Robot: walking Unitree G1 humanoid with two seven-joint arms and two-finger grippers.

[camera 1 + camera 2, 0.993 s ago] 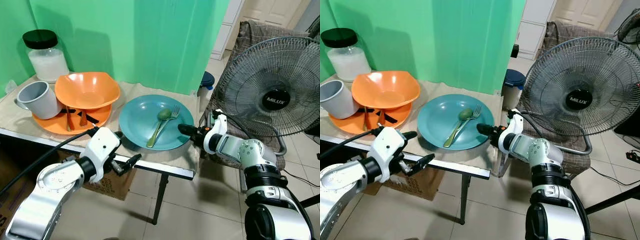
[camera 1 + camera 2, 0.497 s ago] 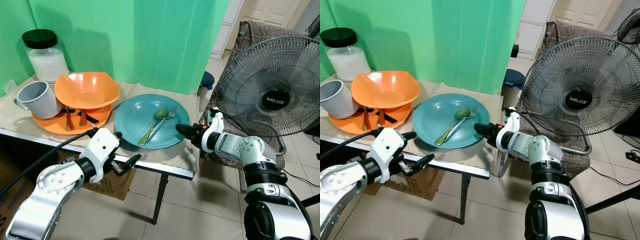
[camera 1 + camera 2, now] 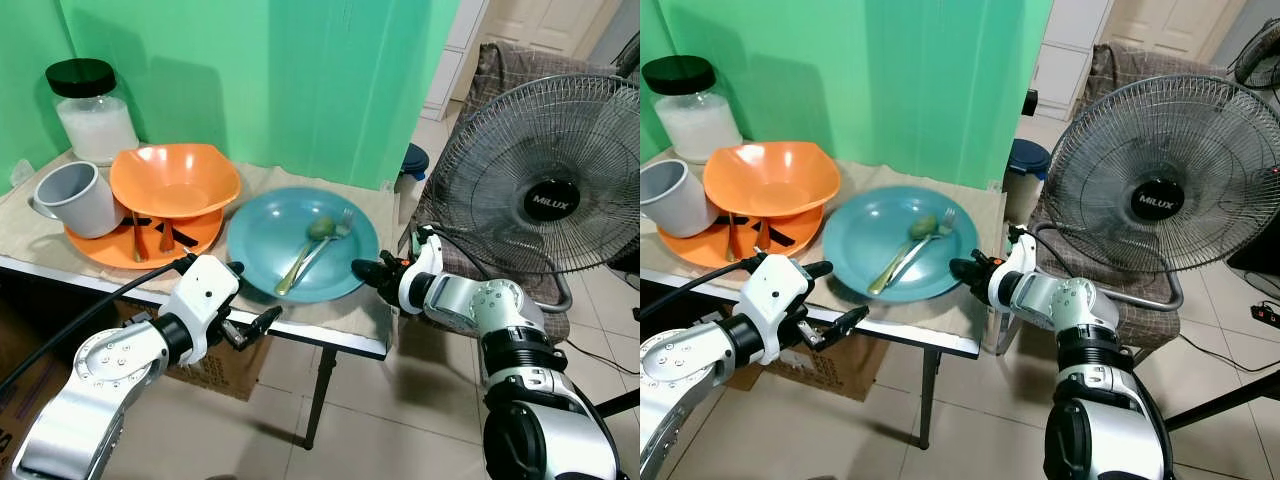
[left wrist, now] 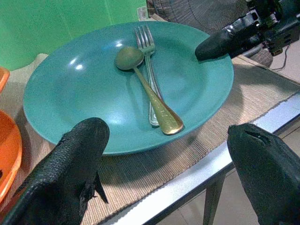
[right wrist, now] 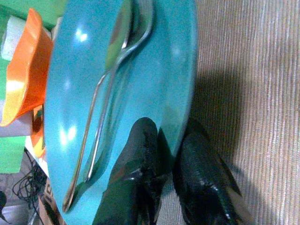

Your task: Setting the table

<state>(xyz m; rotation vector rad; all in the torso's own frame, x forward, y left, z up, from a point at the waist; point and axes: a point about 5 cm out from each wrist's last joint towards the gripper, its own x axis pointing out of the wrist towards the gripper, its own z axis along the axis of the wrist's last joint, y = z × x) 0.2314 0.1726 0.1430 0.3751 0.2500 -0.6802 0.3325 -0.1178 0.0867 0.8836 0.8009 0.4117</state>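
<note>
Here the right end effector [image 3: 362, 269] pinches the teal plate [image 3: 270, 245] rim; slide it level so the spoon [image 3: 303, 250] and fork [image 3: 327, 240] stay put, the left end effector [image 3: 252, 325] spread above and just beyond the table [image 3: 352, 322] edge.

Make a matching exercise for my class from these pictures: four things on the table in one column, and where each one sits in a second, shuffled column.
Things:
1. spoon
2. orange bowl
3. grey mug
4. glass jar

Places:
A. at the back corner of the table, by the green curtain
B. beside the fork in the teal plate
C. stacked on the orange plate
D. at the left edge of the orange plate, next to the bowl

Pairs: 1-B, 2-C, 3-D, 4-A
</note>
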